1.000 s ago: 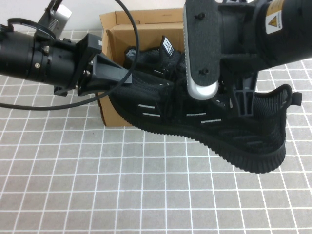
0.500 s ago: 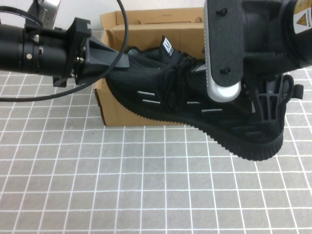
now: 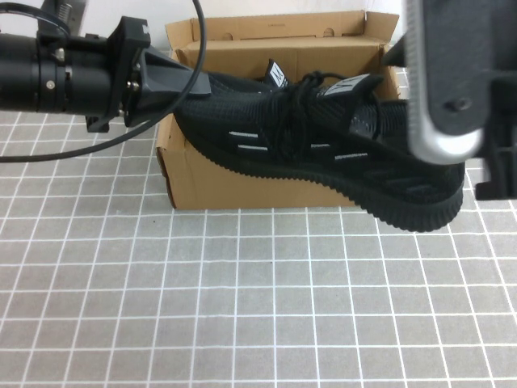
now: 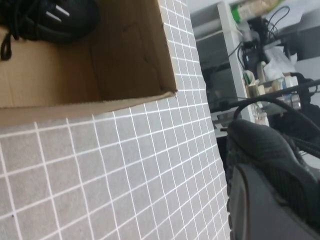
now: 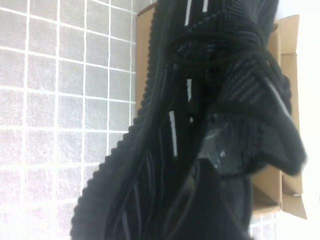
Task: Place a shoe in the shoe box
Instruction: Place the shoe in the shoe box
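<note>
White-gridded grey table (image 3: 242, 307), shoe (image 3: 323, 162) over shoe box (image 3: 218, 182), left gripper jaws clamped on it, right gripper jaws open

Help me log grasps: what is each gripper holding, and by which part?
The left gripper pinches the shoe at its toe; the right gripper holds nothing, open by its heel end, above the shoe box.

The shoe (image 3: 323, 162) hangs across the shoe box's (image 3: 234, 182) front wall. The left tool (image 3: 190, 83) holds its toe at left; the right tool (image 3: 477, 153) is at its heel, right. A second sneaker (image 4: 45, 17) lies inside the box.
</note>
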Controlling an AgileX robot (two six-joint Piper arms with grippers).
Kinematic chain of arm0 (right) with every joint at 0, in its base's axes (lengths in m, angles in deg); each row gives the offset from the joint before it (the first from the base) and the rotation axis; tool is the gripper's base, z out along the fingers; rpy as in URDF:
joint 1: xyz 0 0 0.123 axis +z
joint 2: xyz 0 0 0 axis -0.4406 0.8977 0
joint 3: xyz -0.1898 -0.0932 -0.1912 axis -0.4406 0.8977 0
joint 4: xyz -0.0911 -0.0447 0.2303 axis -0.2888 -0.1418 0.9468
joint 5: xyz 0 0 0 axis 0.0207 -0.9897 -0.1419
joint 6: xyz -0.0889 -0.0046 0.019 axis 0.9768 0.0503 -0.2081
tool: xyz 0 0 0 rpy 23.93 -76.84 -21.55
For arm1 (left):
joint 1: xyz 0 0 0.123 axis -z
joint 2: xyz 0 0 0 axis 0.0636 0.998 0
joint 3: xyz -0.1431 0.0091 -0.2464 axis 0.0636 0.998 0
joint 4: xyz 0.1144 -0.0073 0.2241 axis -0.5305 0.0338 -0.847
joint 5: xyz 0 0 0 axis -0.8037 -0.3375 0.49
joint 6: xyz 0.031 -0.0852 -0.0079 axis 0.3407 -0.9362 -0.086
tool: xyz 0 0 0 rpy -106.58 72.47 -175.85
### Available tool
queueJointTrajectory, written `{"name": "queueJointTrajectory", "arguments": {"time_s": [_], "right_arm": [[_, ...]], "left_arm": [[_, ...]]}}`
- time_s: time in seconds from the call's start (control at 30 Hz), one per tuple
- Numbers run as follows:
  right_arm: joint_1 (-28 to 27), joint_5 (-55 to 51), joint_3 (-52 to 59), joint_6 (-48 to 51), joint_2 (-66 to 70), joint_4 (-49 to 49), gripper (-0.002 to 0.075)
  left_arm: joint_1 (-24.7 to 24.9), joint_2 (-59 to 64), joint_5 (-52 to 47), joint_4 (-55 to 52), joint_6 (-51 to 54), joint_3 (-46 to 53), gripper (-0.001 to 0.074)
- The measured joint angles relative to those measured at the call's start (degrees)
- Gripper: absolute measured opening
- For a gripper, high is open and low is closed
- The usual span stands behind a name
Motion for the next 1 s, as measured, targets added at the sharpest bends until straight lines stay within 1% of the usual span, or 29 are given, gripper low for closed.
{"name": "queueJointTrajectory", "arguments": {"time_s": [0.13, 0.33, 0.43, 0.5, 0.6, 0.77, 0.8, 0.87, 1.0], "right_arm": [[0.0, -0.7, 0.0, -3.2, -2.4, -2.5, 0.0411], [0.0, -1.1, 0.0, -13.5, -6.2, -11.7, 0.0410], [0.0, -1.2, 0.0, -18.3, -7.7, -15.5, 0.0391], [0.0, -1.2, -0.1, -21.4, -8.4, -17.1, 0.0357], [0.0, -1.5, -0.1, -26.6, -8.9, -18.9, 0.0277], [0.0, -3.8, -0.1, -33.2, -8.9, -20.3, 0.0070], [0.0, -4.2, -0.1, -33.8, -8.9, -20.4, 0.0041], [0.0, -5.0, -0.1, -35.2, -8.9, -20.5, 0.0008], [0.0, -5.9, -0.1, -36.5, -8.9, -20.5, -0.0010]], "left_arm": [[0.0, 0.0, 1.5, 0.1, 0.2, 0.0, 0.0108], [0.0, 0.0, 5.1, 0.3, 0.8, 0.0, 0.0108], [0.0, 0.0, 7.0, 0.4, 1.2, 0.0, 0.0108], [0.0, 0.0, 8.7, 0.6, 1.3, 0.0, 0.0108], [0.0, 0.2, 11.6, 1.2, 1.5, 0.0, 0.0108], [-0.1, 2.4, 14.3, 6.9, 4.1, -0.4, 0.0108], [-0.1, 3.6, 13.9, 8.5, 4.3, -0.8, 0.0108], [-0.1, 6.4, 12.4, 10.9, 4.8, -2.3, 0.0108], [-0.1, 13.1, 8.9, 13.3, 6.0, -7.0, 0.0108]]}}
